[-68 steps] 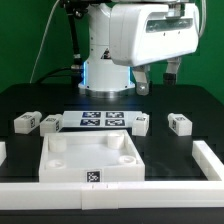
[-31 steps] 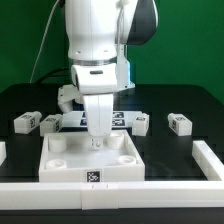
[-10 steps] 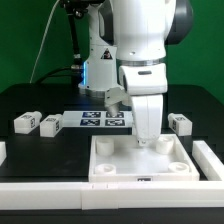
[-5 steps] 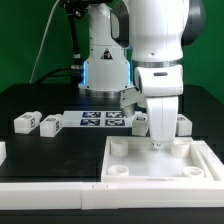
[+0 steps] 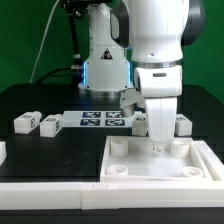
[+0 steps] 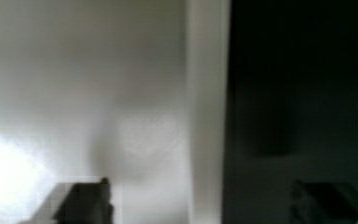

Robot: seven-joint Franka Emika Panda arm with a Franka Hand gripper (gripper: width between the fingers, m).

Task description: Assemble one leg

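Four small white legs with marker tags lie on the black table in the exterior view: two at the left (image 5: 25,122) (image 5: 50,123), one (image 5: 140,122) and another (image 5: 183,123) half hidden behind the arm. My gripper (image 5: 157,146) points straight down over the back wall of the large white panel (image 5: 130,168), far from any leg. In the wrist view the gripper (image 6: 202,198) has its dark fingers (image 6: 82,200) wide apart astride the panel's white wall (image 6: 140,120), with a dark gap beside one finger. It holds nothing.
The marker board (image 5: 100,120) lies behind the panel, in front of the robot base. A white rail (image 5: 60,194) runs along the table's front and another (image 5: 216,152) along the exterior view's right; the panel sits in their corner.
Over the earlier frames the panel slid with my gripper from the table's middle to the exterior view's right, into the rail corner. In the last half second nothing has moved but my gripper's fingers, which are opening.
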